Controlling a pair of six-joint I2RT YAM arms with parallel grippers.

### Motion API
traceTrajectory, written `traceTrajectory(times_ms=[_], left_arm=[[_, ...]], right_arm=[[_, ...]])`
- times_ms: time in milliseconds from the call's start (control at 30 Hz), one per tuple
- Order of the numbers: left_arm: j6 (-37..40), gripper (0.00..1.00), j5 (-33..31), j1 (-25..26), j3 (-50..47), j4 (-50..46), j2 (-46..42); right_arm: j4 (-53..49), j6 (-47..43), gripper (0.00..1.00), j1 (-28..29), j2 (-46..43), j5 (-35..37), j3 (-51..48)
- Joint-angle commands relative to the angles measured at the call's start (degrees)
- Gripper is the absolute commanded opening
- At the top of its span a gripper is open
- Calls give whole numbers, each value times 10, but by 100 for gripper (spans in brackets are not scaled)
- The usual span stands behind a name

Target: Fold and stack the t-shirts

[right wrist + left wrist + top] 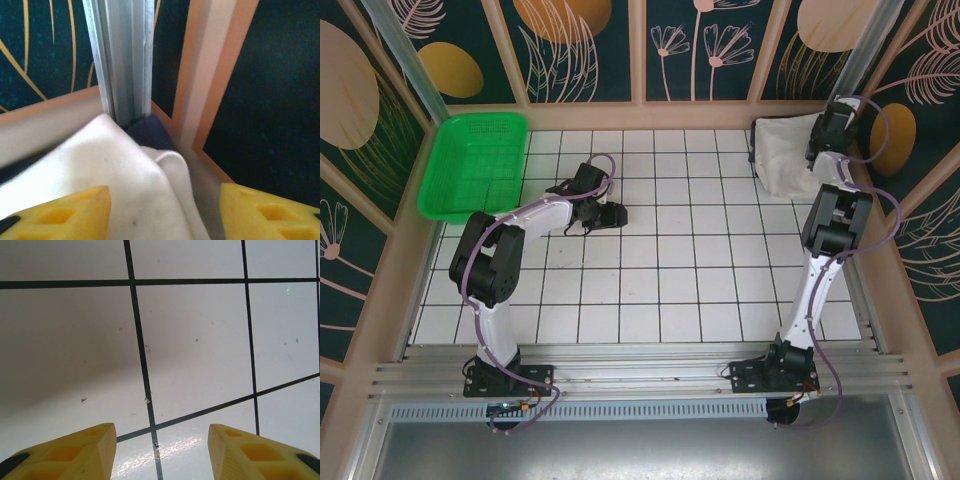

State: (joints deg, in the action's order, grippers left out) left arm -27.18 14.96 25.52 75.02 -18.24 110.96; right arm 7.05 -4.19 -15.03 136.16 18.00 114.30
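T-shirts [782,160] are lying as a folded off-white bundle in the far R corner of the table [670,260], sitting right up against the back wall. In the R wrist view the cloth [115,170] is bunching in soft rounded folds at the foot of a metal post [120,60]. A small dark blue patch is peeking out behind it; can't tell what that is.

R gripper [823,140] is hanging over the bundle's R side, arm reaching straight out along the R edge of the table. Its jaws are standing well apart. The yellow fingers [75,210] are sitting either side of the cloth, the L one over the fabric and the R one clear of it by the wall trim. Nothing is being pinched.

L gripper [610,214] is hovering over bare white tiles L of the table's middle, well apart from the shirts and pointing R. Its jaws are also parted approx halfway. The yellow fingers [75,452] are framing only tile & black grout lines, w/ nothing between them.

Green basket [475,165] is sitting in the far L corner, flat on the table by the L wall, near the L arm's elbow but not touching it. Purple cables [890,215] are looping along both arms.
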Motion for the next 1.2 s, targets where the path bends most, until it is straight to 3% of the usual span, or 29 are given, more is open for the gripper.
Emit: traceTrajectory(times_ms=[0, 233, 400, 500, 800, 1067, 1167], left_arm=[[9, 51, 5, -1, 1, 0, -14], [7, 52, 8, -1, -18, 13, -31], [2, 59, -19, -1, -35, 28, -69], [3, 64, -41, -2, -52, 39, -102], [11, 69, -64, -18, -88, 45, -158], [8, 70, -63, -22, -100, 51, -173], [8, 77, -72, -22, -107, 52, -192]], right_arm=[[10, 2, 63, -5, -83, 11, -41], [127, -4, 71, 12, -201, -36, -238], [159, -74, 77, 53, -191, 8, -295], [133, -123, 82, 70, -143, 49, -270], [-79, -145, 86, 82, 28, 43, -51], [-111, -117, 99, 91, -1, 21, -49], [-143, -83, 99, 84, -31, 3, -28]])
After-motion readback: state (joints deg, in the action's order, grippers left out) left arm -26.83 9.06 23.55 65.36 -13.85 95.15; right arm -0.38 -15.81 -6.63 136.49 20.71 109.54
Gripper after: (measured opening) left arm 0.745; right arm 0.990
